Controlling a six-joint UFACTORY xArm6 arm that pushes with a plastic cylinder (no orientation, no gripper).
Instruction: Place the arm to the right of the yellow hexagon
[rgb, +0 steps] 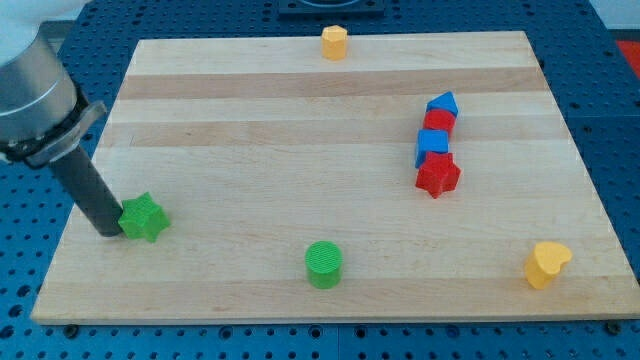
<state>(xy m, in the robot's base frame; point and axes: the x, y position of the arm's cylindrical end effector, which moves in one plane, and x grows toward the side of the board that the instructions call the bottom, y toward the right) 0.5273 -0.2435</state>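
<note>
Tool (90, 195) only a straight dark rod without jaws, so grasping nothing. Down on the bench (250, 120) near its left edge, with my tip (108, 232) touching the left side of the green star (143, 217). Yellow hexagon (334, 42) far away, at the top edge of the bench. Green cylinder (323, 264) near the bottom edge, yellow heart (547, 264) at the bottom right. At the right, packed in one column: blue block (441, 104), red block (438, 122), blue cube (432, 145), red star (437, 175).
</note>
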